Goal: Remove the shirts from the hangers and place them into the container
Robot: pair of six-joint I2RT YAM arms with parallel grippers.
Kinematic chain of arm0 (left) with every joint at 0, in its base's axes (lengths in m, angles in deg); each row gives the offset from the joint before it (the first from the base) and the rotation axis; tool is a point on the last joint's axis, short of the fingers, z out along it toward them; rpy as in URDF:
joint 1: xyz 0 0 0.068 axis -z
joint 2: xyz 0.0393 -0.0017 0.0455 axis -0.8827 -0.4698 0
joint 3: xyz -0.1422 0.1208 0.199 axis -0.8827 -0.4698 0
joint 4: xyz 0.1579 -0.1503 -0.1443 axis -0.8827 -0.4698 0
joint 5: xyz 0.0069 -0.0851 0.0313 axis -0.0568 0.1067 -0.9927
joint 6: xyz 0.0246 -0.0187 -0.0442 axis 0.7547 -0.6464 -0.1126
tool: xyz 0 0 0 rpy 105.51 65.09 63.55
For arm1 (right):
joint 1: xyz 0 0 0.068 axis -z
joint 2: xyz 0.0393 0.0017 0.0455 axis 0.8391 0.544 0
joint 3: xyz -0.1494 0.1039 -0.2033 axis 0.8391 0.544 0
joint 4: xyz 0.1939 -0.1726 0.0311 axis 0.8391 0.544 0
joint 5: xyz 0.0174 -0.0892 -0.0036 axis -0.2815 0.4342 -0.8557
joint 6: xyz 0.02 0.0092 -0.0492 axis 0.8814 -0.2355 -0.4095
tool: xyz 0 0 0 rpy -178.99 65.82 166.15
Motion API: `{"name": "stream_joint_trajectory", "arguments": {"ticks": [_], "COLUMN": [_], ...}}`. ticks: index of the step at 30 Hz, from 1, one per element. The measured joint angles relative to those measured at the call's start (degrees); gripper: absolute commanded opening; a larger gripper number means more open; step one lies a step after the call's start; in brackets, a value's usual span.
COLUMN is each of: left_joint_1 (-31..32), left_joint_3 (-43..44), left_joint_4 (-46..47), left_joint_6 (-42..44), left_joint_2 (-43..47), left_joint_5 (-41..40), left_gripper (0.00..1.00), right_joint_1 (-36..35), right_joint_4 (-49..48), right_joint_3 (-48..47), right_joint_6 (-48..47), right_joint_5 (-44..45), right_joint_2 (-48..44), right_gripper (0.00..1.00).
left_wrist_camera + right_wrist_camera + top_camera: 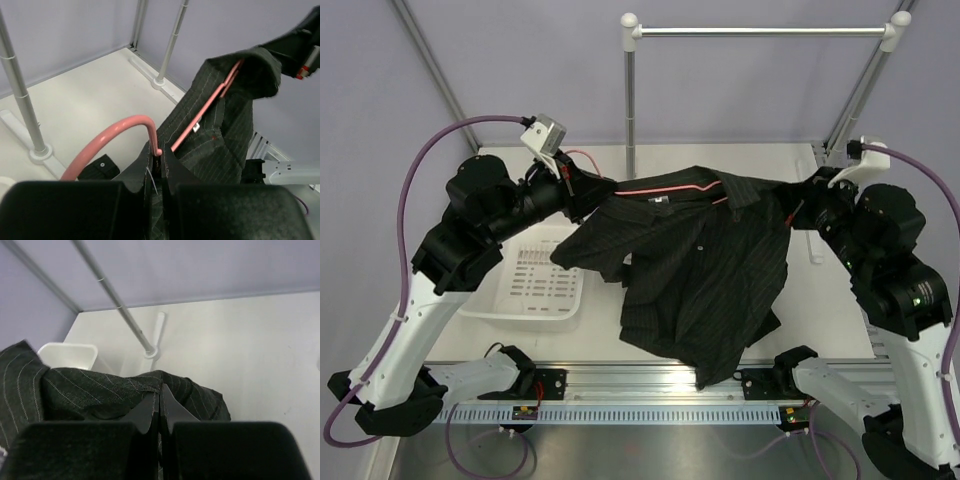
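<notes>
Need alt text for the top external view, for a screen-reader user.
A black pinstriped shirt on its pink hanger is held up over the table: the left gripper is shut on the hanger's hook end, the right gripper on the shirt's opposite shoulder. A white basket sits on the table at left.

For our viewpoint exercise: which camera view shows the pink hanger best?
The left wrist view: the pink hanger shows its curved hook and one arm running under the shirt. The top external view shows only a bit of the hook and a thin pink strip along the shoulders. The right wrist view shows none of it, only fabric.
</notes>
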Motion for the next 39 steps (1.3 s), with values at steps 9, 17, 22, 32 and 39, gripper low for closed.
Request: {"name": "stream_joint_trajectory", "arguments": {"ticks": [9,17,22,32,39], "left_joint_1": [0.24,0.26,0.26,0.0,-0.5], "left_joint_3": [-7.06,-15.74,-17.75,-14.49,-1.03], "left_joint_4": [5.25,10.78,14.51,17.05,9.33], "left_joint_6": [-0.11,-0.39,-1.9,-4.0,-1.42], "left_joint_2": [3.54,9.77,12.55,8.85,-2.03], "left_joint_5": [1.79,1.07,0.0,1.11,4.15], "left_gripper": [0.0,0.0,0.0,0.0,0.0], "right_joint_1": [-1.31,-1.77,-1.79,-0.76,-0.57], "right_joint_4": [5.77,2.29,0.09,-3.06,1.57], "right_joint_3": [-1.97,10.05,14.03,22.12,20.61], "right_joint_6": [9.84,15.08,15.98,15.47,10.54], "right_joint_5": [13.05,9.75,6.12,-3.45,-5.6], "right_joint_2": [9.94,4.31,0.48,-3.69,-5.66], "right_gripper": [0.0,0.0,0.0,0.0,0.77]}}
